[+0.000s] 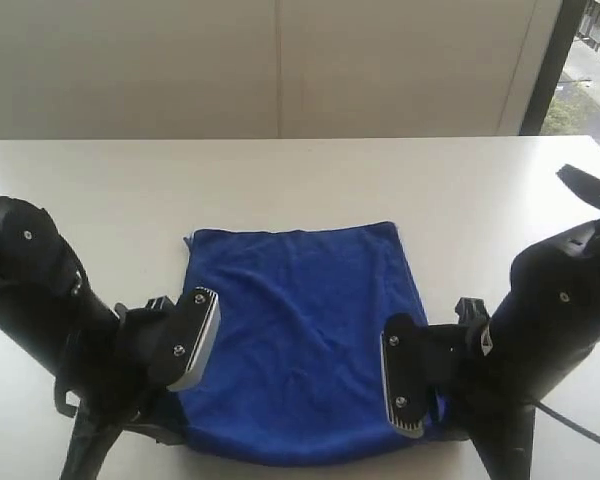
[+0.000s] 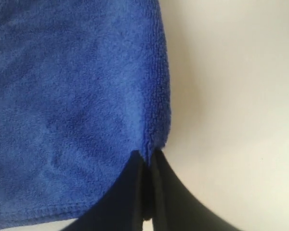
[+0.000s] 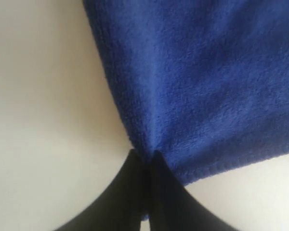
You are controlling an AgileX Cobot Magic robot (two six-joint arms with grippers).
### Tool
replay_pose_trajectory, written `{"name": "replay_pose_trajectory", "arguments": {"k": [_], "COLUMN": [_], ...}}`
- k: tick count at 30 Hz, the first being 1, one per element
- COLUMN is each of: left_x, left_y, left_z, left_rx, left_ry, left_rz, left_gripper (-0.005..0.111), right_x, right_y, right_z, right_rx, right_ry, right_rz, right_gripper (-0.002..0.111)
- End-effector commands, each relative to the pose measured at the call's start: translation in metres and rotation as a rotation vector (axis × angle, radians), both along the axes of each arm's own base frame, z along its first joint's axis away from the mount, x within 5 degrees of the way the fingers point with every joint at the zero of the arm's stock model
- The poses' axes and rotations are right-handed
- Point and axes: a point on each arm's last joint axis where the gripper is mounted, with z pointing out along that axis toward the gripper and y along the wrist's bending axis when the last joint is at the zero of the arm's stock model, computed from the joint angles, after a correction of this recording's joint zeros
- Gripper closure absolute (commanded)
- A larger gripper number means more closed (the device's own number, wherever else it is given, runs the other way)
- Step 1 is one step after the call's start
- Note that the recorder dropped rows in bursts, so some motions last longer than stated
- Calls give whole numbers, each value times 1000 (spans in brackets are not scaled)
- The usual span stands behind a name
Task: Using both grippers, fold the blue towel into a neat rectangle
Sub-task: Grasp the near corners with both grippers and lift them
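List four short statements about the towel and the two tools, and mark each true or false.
1. The deep blue rectangular microfibre towel lies spread on the white table. True.
2. The left tool is wide open above the towel. False: it is shut on the towel's edge.
3. The right tool is shut on the towel's edge near a corner. True.
4. Both tools grip the towel's far end. False: they grip its near end, closest to the arms.

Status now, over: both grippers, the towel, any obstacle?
Left gripper: jaws shut on towel edge. Right gripper: same, opposite edge. Towel spread flat, unfolded. No obstacle seen.
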Motion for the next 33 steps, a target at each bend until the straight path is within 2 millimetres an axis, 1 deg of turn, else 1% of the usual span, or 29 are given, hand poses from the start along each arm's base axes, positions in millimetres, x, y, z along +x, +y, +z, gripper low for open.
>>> {"name": "replay_pose_trajectory", "arguments": {"k": [1,10,17,21,24,28,33], "left_x": [-12,-25,-25,-22,-19,-17,-9], "left_y": [5,9,9,7,8,9,10], "left_z": [3,4,6,13,24,31,33], "left_rx": [43,90,89,71,54,32,33], "left_ry": [100,244,247,216,127,71,-18], "left_rz": [18,-37,-37,-28,-10,3,63], "left_gripper": [107,107,107,107,107,107,107], "right_x": [-15,-27,-28,-26,-24,-21,-11], "right_y": [7,4,5,6,7,8,12], "right_z": [11,26,38,41,41,43,54], "right_rx": [-3,8,54,62,75,88,123], "right_ry": [45,76,25,15,-14,-28,-101], "right_rz": [-1,-37,-48,-51,-54,-74,-100], "right_gripper": [108,108,108,108,108,108,108]}}
